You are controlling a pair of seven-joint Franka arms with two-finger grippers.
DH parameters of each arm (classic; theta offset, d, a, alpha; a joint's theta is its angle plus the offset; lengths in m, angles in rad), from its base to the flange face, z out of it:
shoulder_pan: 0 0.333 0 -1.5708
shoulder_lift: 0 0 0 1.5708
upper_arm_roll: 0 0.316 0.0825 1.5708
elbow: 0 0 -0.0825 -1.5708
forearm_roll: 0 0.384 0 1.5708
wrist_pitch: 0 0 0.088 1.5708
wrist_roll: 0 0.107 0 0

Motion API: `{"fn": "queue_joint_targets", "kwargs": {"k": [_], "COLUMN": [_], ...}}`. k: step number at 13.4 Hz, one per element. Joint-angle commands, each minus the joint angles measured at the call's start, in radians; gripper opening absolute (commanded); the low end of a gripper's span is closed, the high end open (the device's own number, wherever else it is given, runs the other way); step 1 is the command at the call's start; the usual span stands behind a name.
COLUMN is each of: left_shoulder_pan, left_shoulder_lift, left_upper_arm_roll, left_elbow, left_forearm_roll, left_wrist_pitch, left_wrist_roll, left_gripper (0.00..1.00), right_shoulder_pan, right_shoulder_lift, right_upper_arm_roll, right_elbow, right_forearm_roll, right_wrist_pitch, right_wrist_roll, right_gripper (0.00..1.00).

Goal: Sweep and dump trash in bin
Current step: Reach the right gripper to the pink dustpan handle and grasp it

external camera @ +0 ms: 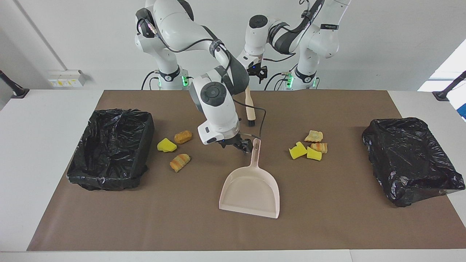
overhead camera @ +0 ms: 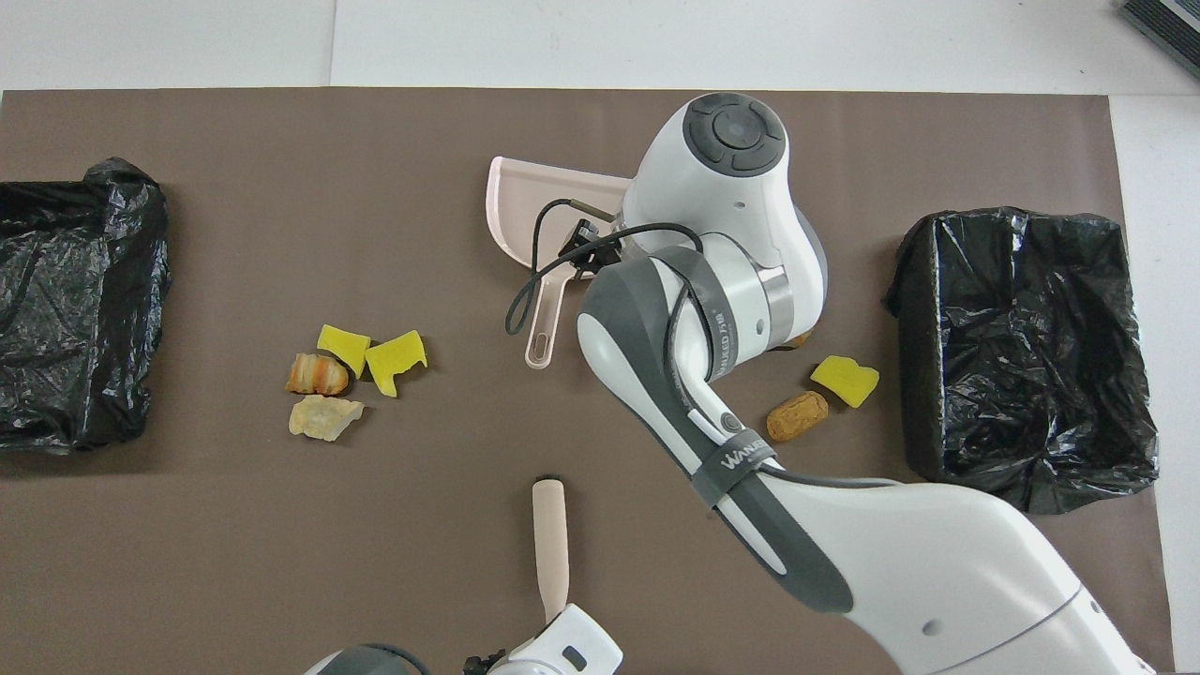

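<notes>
Right tool [external camera: 244,145] was seen open beside the dustpan [external camera: 251,189] handle; left tool [external camera: 259,72] open above the brush [external camera: 249,107]. Trash [external camera: 307,145] lay in 2 clusters on the desk [external camera: 327,225].

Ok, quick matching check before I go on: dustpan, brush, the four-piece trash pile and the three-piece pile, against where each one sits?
Things:
1. dustpan
2. brush
3. four-piece pile
4. three-piece pile

Places:
A. toward the right arm's end of the table
B. nearest the robots, left gripper over its handle end
C. mid-table, right gripper by its handle
D. toward the left arm's end of the table

Pairs: 1-C, 2-B, 3-D, 4-A
</notes>
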Motion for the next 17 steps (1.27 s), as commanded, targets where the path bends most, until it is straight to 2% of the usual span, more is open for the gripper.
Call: {"fn": "queue_joint_targets", "kwargs": {"k": [1, 4, 5, 8, 9, 11, 12, 14, 17], "left_shoulder_pan": [-0.014, -0.013, -0.013, -0.014, -0.016, -0.018, -0.025, -0.028, -0.031], "left_shoulder_lift": [0.058, 0.058, 0.057, 0.057, 0.055, 0.055, 0.057, 0.060, 0.063], "left_upper_arm_roll": [0.016, 0.016, 0.016, 0.014, 0.014, 0.013, 0.014, 0.016, 0.014], "left_elbow": [-0.003, -0.003, -0.003, -0.003, -0.005, -0.003, -0.003, -0.005, -0.016], "left_forearm_roll": [-0.007, -0.007, -0.007, -0.007, -0.009, -0.036, -0.052, -0.052, -0.056], "left_wrist_pitch": [0.073, 0.061, 0.061, 0.059, 0.054, 0.045, 0.044, 0.044, 0.038], "left_wrist_roll": [-0.010, 0.004, 0.006, 0.007, 0.007, 0.007, 0.007, 0.009, 0.006], "left_gripper": [1.00, 0.94, 0.89, 0.66, 0.66, 0.66, 0.66, 0.66, 0.65], "right_shoulder_pan": [0.044, 0.069, 0.073, 0.081, 0.081, 0.082, 0.084, 0.086, 0.087], "right_shoulder_lift": [0.068, 0.097, 0.100, 0.105, 0.100, 0.094, 0.091, 0.086, 0.080], "right_upper_arm_roll": [0.004, 0.006, 0.006, 0.008, 0.008, 0.008, 0.009, 0.009, 0.011], "right_elbow": [0.070, 0.070, 0.066, 0.059, 0.053, 0.050, 0.040, 0.027, 0.009], "right_forearm_roll": [0.021, 0.020, 0.015, 0.017, 0.014, 0.020, 0.020, 0.020, 0.028], "right_wrist_pitch": [0.031, 0.060, 0.067, 0.073, 0.064, 0.062, 0.059, 0.063, 0.073], "right_wrist_roll": [0.032, 0.030, 0.030, 0.030, 0.021, 0.010, -0.011, -0.043, -0.071], "right_gripper": [1.00, 1.00, 1.00, 1.00, 0.99, 0.83, 0.79, 0.74, 0.74]}}
